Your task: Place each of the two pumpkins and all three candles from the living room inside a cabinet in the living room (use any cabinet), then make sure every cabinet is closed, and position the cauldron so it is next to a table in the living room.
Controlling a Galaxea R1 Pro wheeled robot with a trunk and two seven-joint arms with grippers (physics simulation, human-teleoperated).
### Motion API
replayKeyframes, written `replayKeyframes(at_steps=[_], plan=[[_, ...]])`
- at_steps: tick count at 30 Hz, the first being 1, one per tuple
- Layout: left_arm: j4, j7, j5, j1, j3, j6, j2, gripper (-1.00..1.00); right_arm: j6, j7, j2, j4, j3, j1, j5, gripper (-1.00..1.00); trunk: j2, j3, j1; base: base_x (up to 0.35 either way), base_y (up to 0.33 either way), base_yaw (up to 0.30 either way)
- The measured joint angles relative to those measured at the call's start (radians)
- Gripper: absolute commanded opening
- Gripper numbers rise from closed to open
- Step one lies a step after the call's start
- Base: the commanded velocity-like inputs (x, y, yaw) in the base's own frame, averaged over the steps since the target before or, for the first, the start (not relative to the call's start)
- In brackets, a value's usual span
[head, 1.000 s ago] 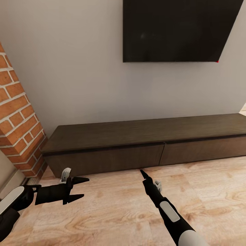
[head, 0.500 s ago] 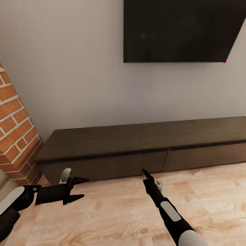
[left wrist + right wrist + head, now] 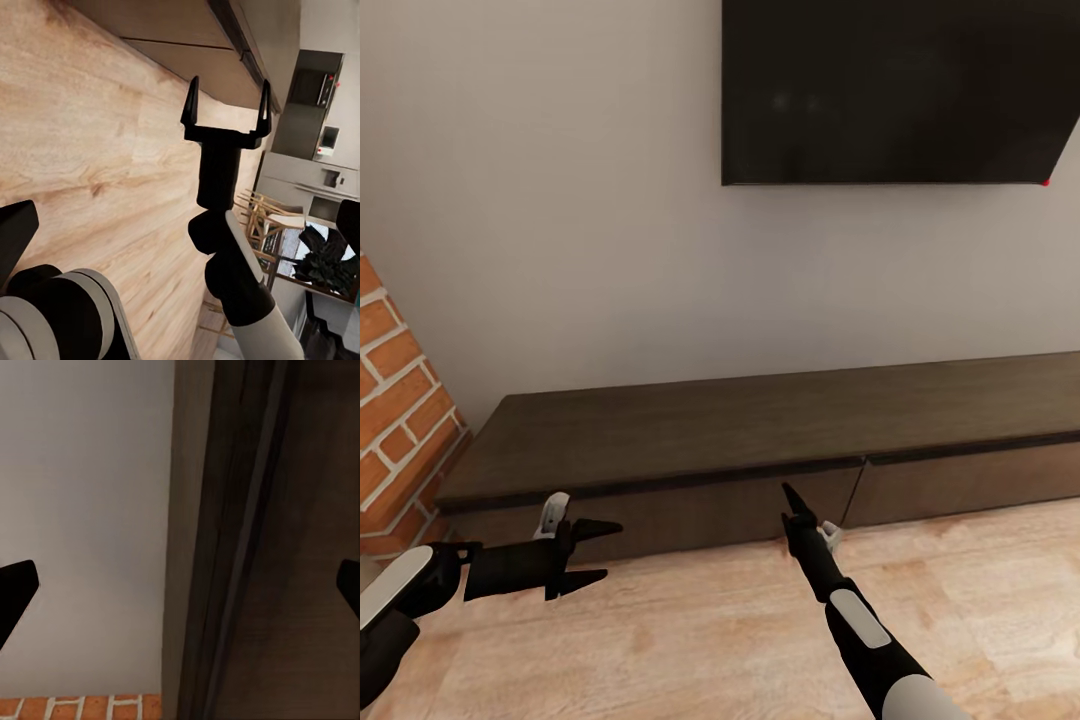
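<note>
Facing the robot across a strip of pale wood floor (image 3: 690, 640), the cabinet (image 3: 760, 440) stretches along the grey wall (image 3: 540, 200) as a long, low dark-brown unit, with both flat fronts looking flush under the slab top. A black wall screen (image 3: 890, 90) hangs above it, and a brick column (image 3: 395, 420) stands at its left end.

The right gripper (image 3: 788, 497) points at the cabinet, its tip just short of the left front, close to the seam between the two fronts. In the left wrist view the same right gripper (image 3: 226, 106) appears from behind, its two thin fingers standing well apart with nothing between them, aimed at the lower edge of the cabinet (image 3: 195, 37). The right wrist view looks closely along the cabinet's dark top edge (image 3: 247, 540), with the wall beside it and a bit of brick at one margin; the fingertips (image 3: 15, 592) sit at opposite borders of that picture, which confirms the wide spread.

The left gripper (image 3: 603, 550) hovers low over the floor in front of the cabinet's left end, pointing toward the robot's right, parallel to the fronts. Its fingers are spread and empty, clear of the cabinet.
</note>
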Motion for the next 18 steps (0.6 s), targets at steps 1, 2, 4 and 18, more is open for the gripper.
replayKeyframes(at_steps=[1,2,4,18], plan=[[0.000,0.000,0.000,0.000,0.000,0.000,0.000,1.00,0.001,0.000,0.000,0.000,0.000,0.000,0.000,1.00,0.000,0.000,0.000,0.016,0.000,0.000],[0.000,0.000,0.000,0.000,0.000,0.000,0.000,1.00,0.003,0.000,0.000,0.000,0.000,0.000,0.000,1.00,0.000,0.000,0.000,0.008,0.000,0.000],[0.000,0.000,0.000,0.000,0.000,0.000,0.000,1.00,0.006,-0.002,0.000,0.001,0.000,0.000,0.001,1.00,0.000,0.000,0.000,0.005,0.000,0.000],[0.001,0.000,0.000,0.000,0.000,0.000,0.000,1.00,-0.038,0.006,0.000,0.002,0.000,0.001,-0.001,1.00,0.000,0.000,0.000,0.000,0.000,0.000]])
